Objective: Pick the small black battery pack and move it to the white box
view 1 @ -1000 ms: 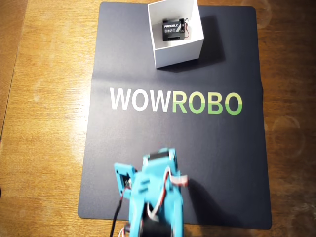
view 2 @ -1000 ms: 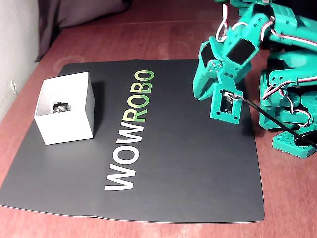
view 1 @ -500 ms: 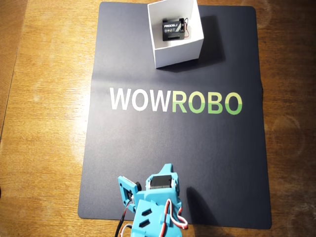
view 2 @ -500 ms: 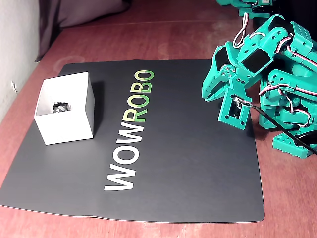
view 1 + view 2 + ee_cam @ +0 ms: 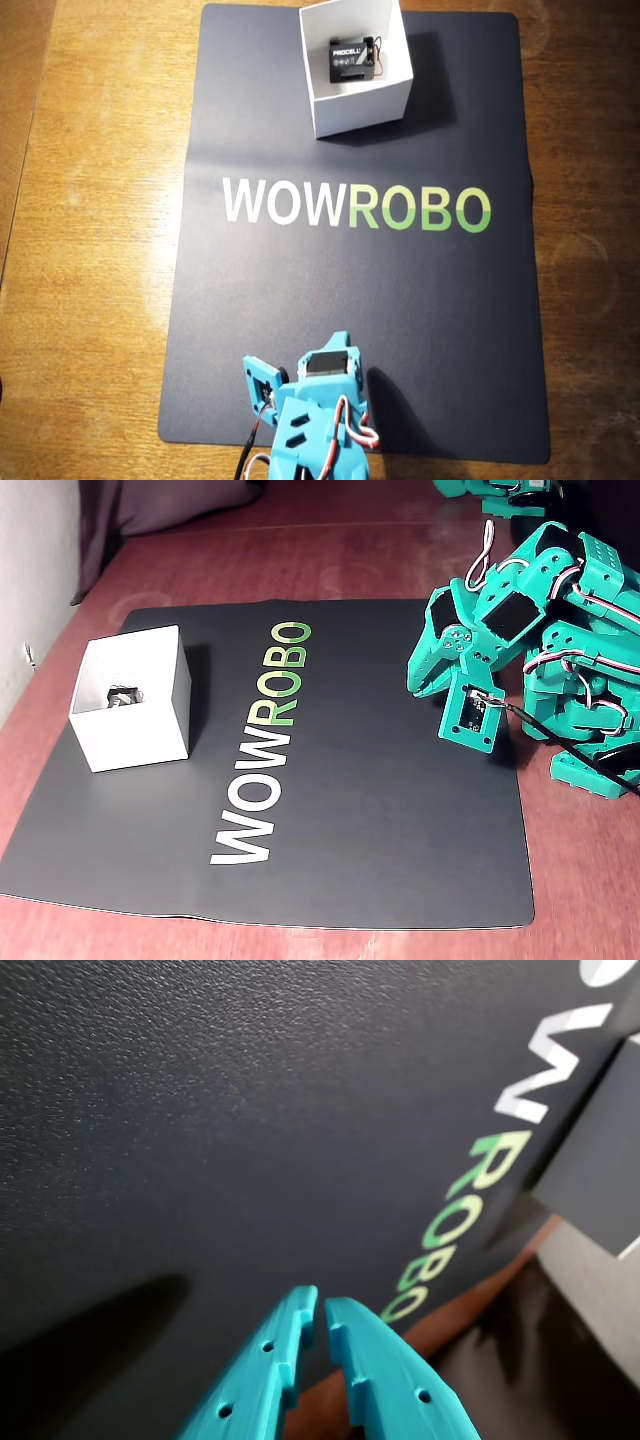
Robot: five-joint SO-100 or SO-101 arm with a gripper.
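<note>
Overhead view: battery pack (image 5: pixel 352 58) inside white box (image 5: pixel 357 68) (black mat (image 5: pixel 350 330) beneath).

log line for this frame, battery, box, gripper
battery pack: inside white box | gripper: shut, empty, over mat | arm: folded

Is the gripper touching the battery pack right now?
Apart. The overhead view shows the battery pack lying inside the white box, with the gripper folded back across the mat.
</note>
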